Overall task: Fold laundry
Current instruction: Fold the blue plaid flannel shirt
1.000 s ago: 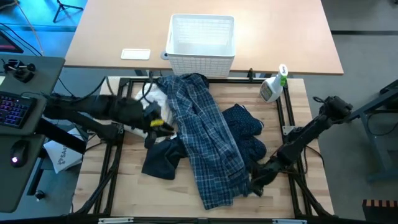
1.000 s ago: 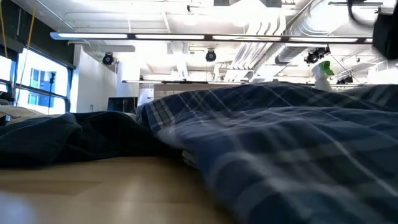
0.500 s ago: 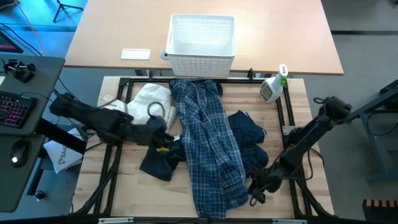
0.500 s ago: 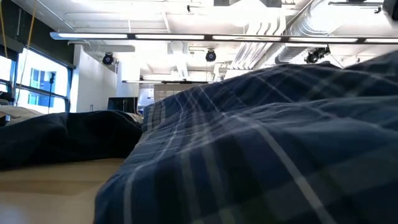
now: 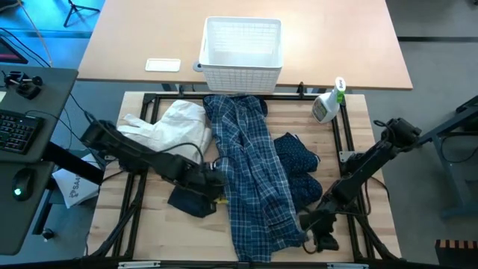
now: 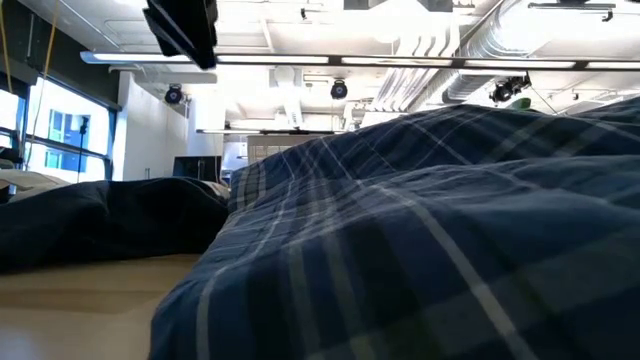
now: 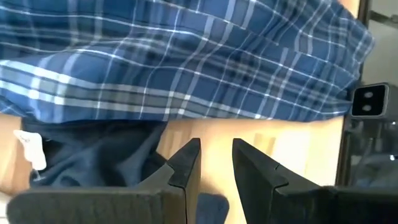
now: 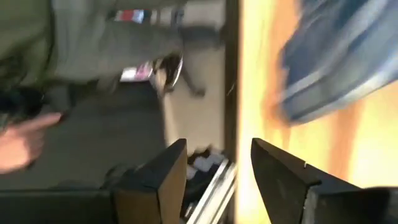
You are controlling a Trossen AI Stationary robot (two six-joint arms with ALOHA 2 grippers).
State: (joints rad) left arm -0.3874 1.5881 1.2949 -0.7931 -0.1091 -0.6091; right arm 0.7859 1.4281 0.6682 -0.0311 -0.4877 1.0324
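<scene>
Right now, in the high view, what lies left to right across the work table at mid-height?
White garment → left gripper by the dark garment → blue-and-white plaid shirt → navy dotted shirt → right arm.

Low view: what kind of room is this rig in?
Likely a lab or open workshop, not a home. Exposed silver ceiling ducts and long strip lights run overhead, and the high view shows a backlit computer keyboard beside the pale wooden work table.
</scene>
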